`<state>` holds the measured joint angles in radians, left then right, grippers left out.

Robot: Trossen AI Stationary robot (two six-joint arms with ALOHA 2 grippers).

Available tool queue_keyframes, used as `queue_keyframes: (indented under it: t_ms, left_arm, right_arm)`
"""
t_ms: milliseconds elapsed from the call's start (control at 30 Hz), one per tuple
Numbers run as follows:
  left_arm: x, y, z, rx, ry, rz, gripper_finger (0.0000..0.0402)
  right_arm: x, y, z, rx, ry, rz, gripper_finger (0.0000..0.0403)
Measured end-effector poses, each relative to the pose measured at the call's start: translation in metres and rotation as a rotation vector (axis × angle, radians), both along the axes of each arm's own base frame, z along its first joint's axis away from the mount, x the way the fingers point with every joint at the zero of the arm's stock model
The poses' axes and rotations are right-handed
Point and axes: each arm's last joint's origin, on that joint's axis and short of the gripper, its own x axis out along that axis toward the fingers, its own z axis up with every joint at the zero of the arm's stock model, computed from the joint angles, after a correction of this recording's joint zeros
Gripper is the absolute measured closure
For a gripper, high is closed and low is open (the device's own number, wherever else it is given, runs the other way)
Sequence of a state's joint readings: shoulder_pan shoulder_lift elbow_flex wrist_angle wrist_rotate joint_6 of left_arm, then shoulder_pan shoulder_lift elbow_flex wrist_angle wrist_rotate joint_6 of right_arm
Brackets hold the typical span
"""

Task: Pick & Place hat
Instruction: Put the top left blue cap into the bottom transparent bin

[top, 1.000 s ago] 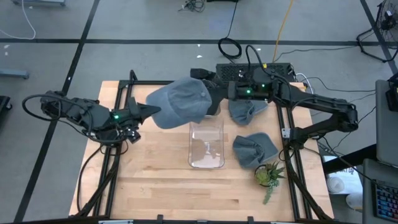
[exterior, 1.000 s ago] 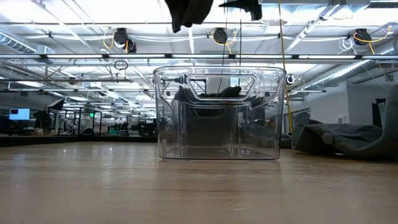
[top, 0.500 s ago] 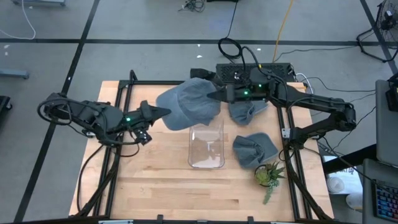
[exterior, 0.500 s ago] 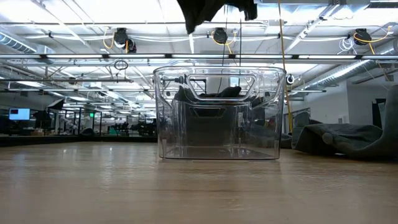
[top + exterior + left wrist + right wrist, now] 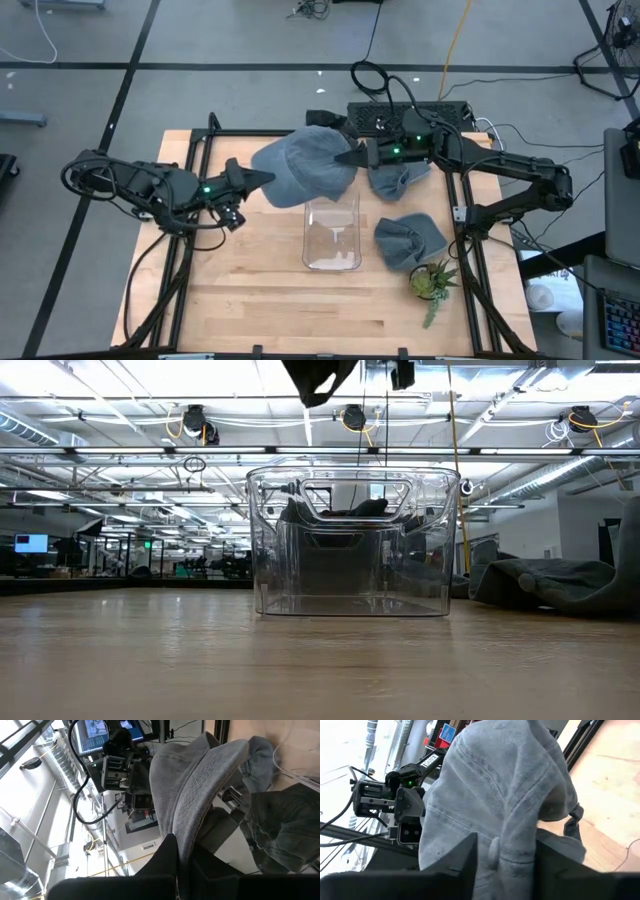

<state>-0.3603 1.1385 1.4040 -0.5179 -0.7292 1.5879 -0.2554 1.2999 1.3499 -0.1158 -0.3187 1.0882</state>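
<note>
Grey denim cap: held in the air over the table's back edge, just behind the clear plastic bin. No writing on it is legible.

Left gripper: fingers pressed together, pinching the cap's edge from the left side.

Right gripper: at the cap's right side, its fingers straddling a fold of the fabric with cloth between them; firm clamping cannot be told.

Second grey cap: crumpled near the back right corner.

Third grey cap: beside the bin's right wall.

Small potted plant: near the right edge.

Wooden table: carries all.
</note>
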Motion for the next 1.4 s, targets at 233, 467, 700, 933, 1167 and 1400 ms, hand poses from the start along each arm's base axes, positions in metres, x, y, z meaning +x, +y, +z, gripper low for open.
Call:
queue_keyframes:
  t_ms: [233,467,700,933,1167,1400]
  left_arm:
    - [0.0,0.0,0.0,-0.066,-0.023,-0.004,0.0393]
    - [-0.002,0.0,0.0,-0.254,-0.087,0.031,0.0341]
    - [-0.009,0.002,-0.003,-0.643,-0.201,0.122,0.0306]
    - [-0.013,0.004,-0.016,-0.937,-0.206,0.251,0.029]
    - [-0.013,0.015,-0.021,-1.206,-0.328,0.423,0.0289]
    - [-0.01,0.029,-0.021,-1.395,-0.42,0.513,0.0289]
  right_arm:
    - [0.001,0.0,0.005,-0.061,-0.05,0.008,0.039]
    - [-0.012,0.003,0.026,-0.146,-0.204,0.028,0.0395]
    - [-0.034,-0.001,0.046,-0.233,-0.283,0.068,0.0395]
    - [-0.052,-0.008,0.082,-0.398,-0.351,0.161,0.0395]
    - [-0.061,-0.014,0.114,-0.615,-0.372,0.244,0.0395]
    - [-0.054,-0.017,0.13,-0.848,-0.375,0.284,0.0395]
